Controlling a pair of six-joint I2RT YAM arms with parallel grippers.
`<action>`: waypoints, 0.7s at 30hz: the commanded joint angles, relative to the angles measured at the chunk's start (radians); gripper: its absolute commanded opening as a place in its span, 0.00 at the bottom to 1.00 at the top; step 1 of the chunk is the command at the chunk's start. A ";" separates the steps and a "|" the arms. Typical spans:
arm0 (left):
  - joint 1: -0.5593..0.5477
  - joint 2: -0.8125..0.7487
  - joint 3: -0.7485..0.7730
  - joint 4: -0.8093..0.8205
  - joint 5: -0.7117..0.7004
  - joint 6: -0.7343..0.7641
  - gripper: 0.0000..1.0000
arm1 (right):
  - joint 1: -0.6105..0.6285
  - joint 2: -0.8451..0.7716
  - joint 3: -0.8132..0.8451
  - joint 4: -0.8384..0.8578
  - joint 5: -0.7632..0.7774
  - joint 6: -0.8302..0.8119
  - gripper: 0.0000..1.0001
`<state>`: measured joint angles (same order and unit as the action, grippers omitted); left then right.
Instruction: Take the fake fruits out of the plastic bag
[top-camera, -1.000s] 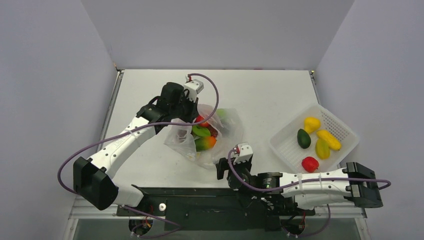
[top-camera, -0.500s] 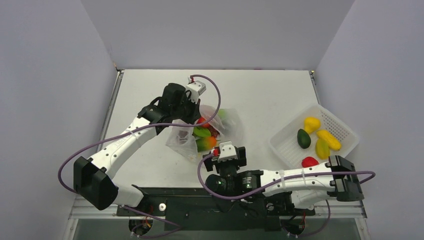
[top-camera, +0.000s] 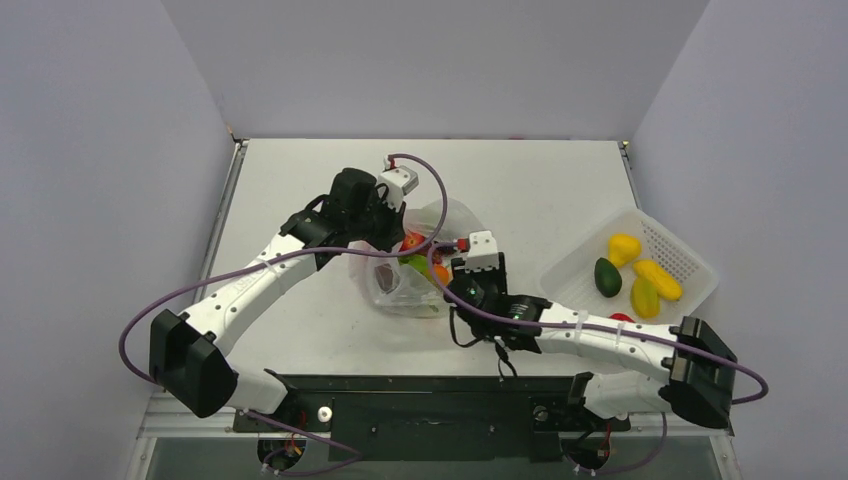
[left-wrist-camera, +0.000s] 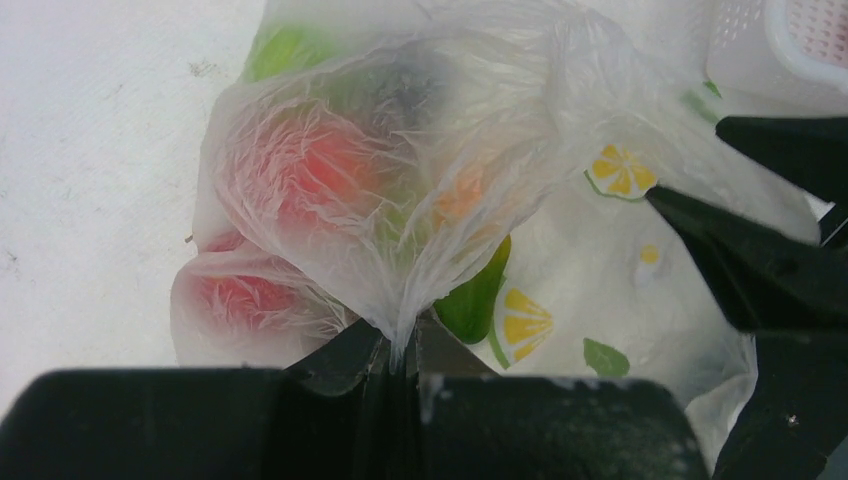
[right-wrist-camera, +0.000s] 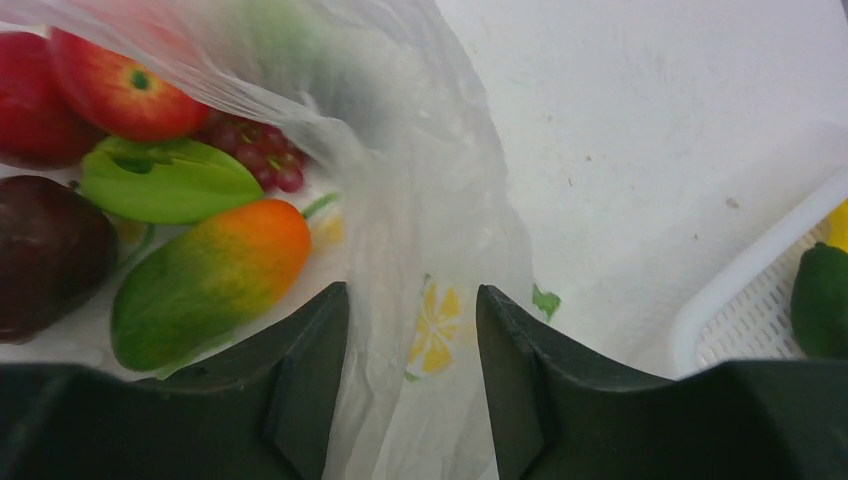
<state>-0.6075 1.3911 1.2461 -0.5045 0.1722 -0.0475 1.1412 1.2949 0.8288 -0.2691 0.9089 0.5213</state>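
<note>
The plastic bag (top-camera: 432, 262) lies mid-table, clear film with citrus prints. My left gripper (top-camera: 386, 238) is shut on a gathered fold of its film (left-wrist-camera: 400, 335) and holds the left side up. In the right wrist view the fake fruits lie inside the open mouth: a red apple (right-wrist-camera: 125, 85), a lime green piece (right-wrist-camera: 170, 180), a red-green mango (right-wrist-camera: 210, 280), a dark maroon fruit (right-wrist-camera: 45, 250) and small grapes (right-wrist-camera: 255, 150). My right gripper (right-wrist-camera: 412, 300) is open, its jaws straddling the bag's right edge film, beside the mango. It also shows in the top view (top-camera: 448, 265).
A white perforated basket (top-camera: 583, 250) at the right holds yellow fruits (top-camera: 623, 247), a dark green one (top-camera: 607, 277) and a red one (top-camera: 620, 318). Its rim (right-wrist-camera: 760, 280) lies close to the right of my right gripper. Grey walls enclose the table.
My right arm has swung from the table's front edge up to the bag's right side. My left gripper has shifted slightly right, still pinching the bag, which is now bunched up higher.
</note>
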 joint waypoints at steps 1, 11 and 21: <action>-0.001 0.009 0.025 0.014 0.029 0.021 0.00 | -0.103 -0.170 -0.108 0.091 -0.203 -0.055 0.51; -0.012 0.017 0.018 0.010 0.017 0.030 0.01 | -0.142 -0.212 -0.107 0.065 -0.145 -0.261 0.82; -0.011 -0.004 0.020 0.016 0.060 0.036 0.04 | -0.180 -0.113 -0.044 0.151 -0.206 -0.462 0.63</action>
<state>-0.6140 1.4120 1.2461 -0.5140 0.1982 -0.0364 0.9852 1.1694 0.7231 -0.2039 0.7486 0.1486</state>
